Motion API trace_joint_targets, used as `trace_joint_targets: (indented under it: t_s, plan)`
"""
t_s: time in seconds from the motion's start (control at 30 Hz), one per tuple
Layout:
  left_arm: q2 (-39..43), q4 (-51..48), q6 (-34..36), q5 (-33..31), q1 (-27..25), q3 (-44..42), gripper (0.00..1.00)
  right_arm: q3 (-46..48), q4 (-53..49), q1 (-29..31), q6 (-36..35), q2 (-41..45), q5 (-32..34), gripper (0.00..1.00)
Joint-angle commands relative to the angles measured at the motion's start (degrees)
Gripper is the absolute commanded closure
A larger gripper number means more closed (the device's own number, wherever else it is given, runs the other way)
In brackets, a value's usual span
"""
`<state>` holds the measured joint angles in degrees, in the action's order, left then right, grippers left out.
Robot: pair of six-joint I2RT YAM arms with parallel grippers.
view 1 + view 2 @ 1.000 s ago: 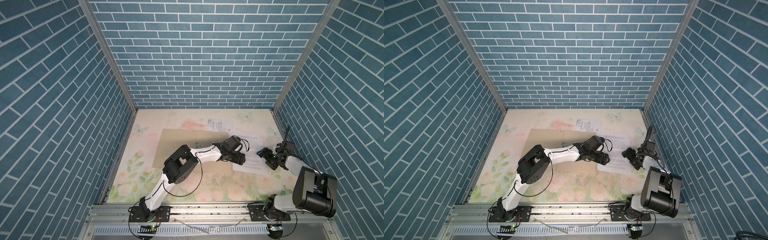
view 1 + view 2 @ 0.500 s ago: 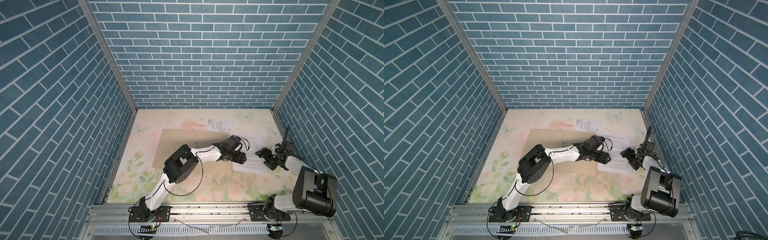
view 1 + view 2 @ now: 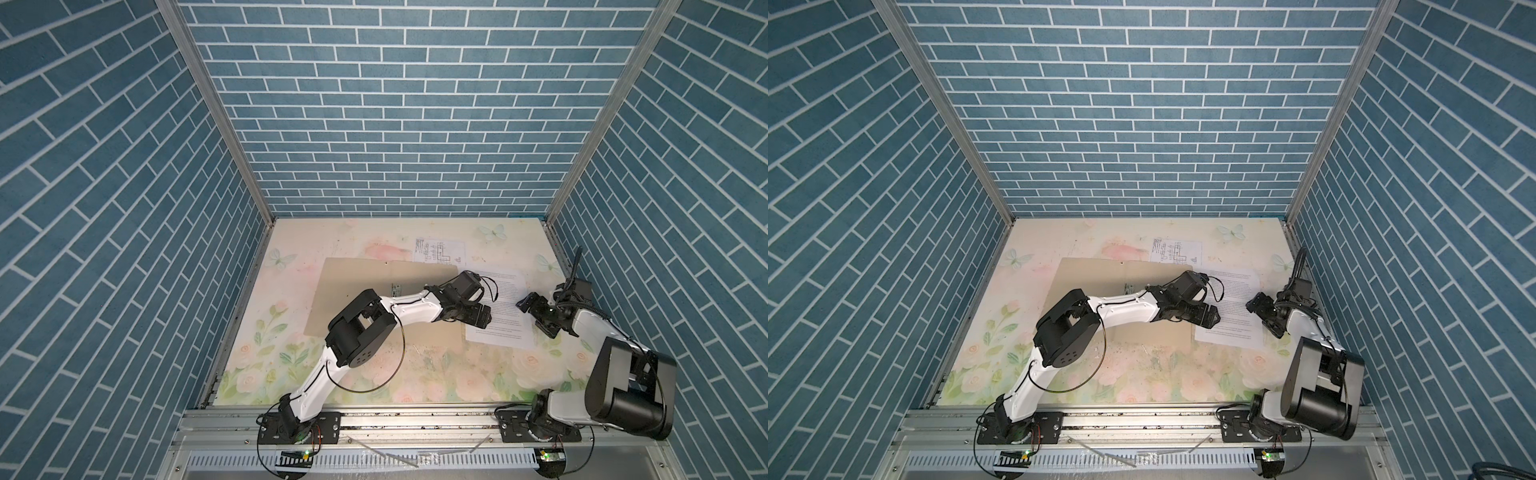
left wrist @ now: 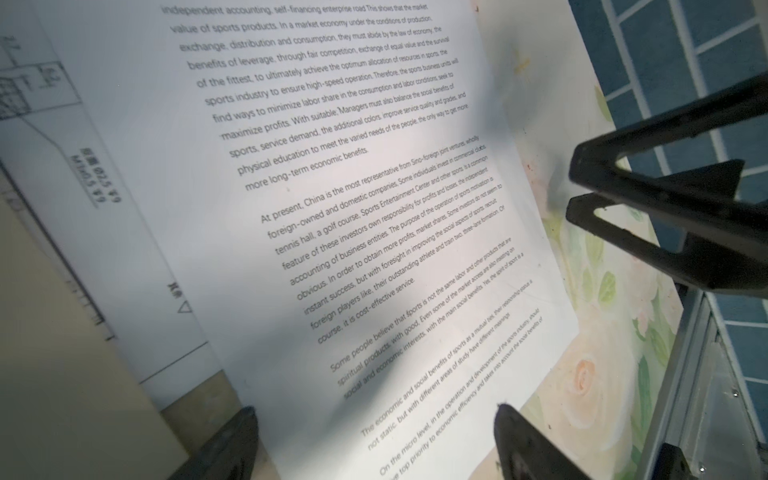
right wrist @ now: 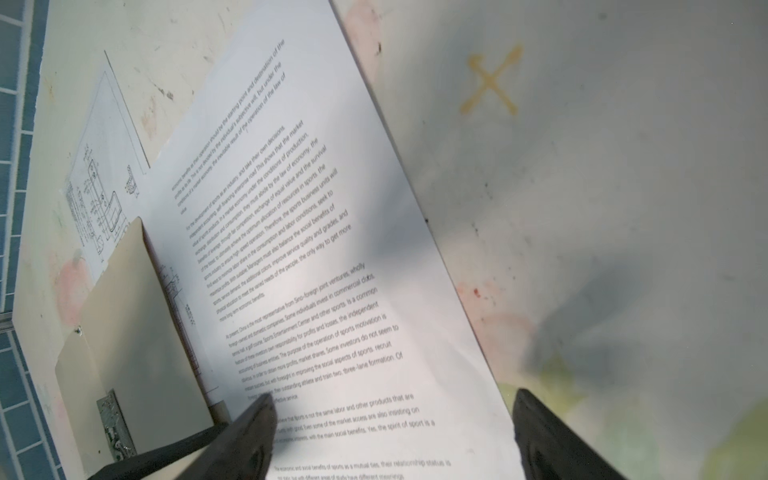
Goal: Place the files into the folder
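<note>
Here we look down on a desk printed with pale roses and butterflies, scuffed and stained toward its front edge. Walls of blue brick pattern with white joints close it in on three sides. Bare metal posts rise from the two far corners, and a metal rail runs along the front edge.

The beige folder lies flat about the desk's middle, reaching toward the left edge. The sheet of line drawings shows near the far edge, partly covered by the folder's far right corner and by the text sheet. That text sheet lies flat toward the right edge, its left margin meeting the folder's right edge.

The left claw is spread wide at that margin, pinching nothing; in the left wrist view its fingertips straddle the printed paragraphs. The right claw, also spread and empty, sits at the sheet's right margin. Whether either claw touches the paper we cannot tell.
</note>
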<state>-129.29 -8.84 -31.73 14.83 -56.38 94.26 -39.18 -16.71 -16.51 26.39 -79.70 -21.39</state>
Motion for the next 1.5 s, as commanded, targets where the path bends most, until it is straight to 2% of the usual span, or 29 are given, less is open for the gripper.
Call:
trace_joint_targets:
  t_s: [0.0,0.33,0.6,1.17,1.33,1.47]
  plan:
    - [1.6,-4.8,0.9,-2.4,0.2,0.2,0.09,-3.2,-1.1,0.0,-3.5,-3.1,2.9,0.12]
    - [-1.2,-8.2,0.2,-1.1,0.1,2.1,0.09,-3.7,-2.7,1.0,-3.7,-7.7,2.9,0.17]
    - [-2.9,-8.7,-0.9,1.2,0.0,2.9,0.09,-4.0,-2.9,2.0,-3.6,-10.9,-1.8,0.2]
    - [-4.3,-7.1,-2.6,3.4,0.1,1.9,0.08,-1.5,-0.3,1.9,-2.3,-11.7,-6.7,0.21]
    - [-4.3,-5.8,-3.0,4.1,0.2,1.4,0.08,-0.8,1.8,1.9,-0.8,-11.6,-11.0,0.21]
    - [-4.3,-4.5,-3.7,4.5,0.3,0.8,0.08,-0.7,1.9,1.8,-0.6,-11.4,-11.4,0.21]
